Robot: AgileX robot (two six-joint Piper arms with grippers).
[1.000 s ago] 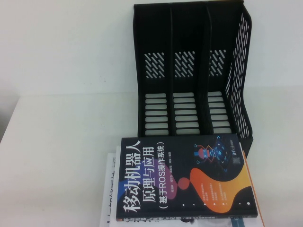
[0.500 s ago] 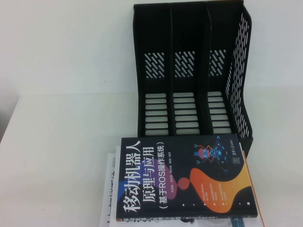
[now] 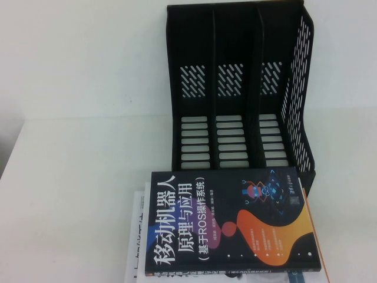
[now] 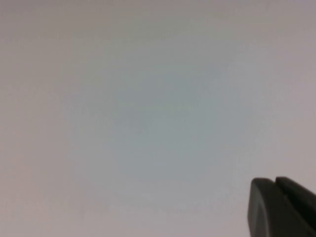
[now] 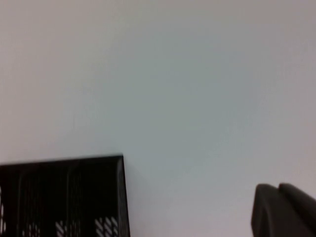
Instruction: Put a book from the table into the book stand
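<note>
The black-covered book [image 3: 230,221] lies flat on the white table [image 3: 76,177], on top of a small stack, just in front of the book stand [image 3: 235,88]. The black stand is upright with three empty slots. Its top corner also shows in the right wrist view [image 5: 64,197]. Neither arm shows in the high view. My left gripper [image 4: 275,180] shows only as two dark fingertips pressed together against a plain pale background, holding nothing. My right gripper [image 5: 277,186] looks the same, shut and empty, away from the stand.
A white book [image 3: 136,236] sticks out from under the black book on the left. An orange-edged book [image 3: 312,221] peeks out along its right side. The stack reaches the table's front edge. Bare tabletop lies to the left.
</note>
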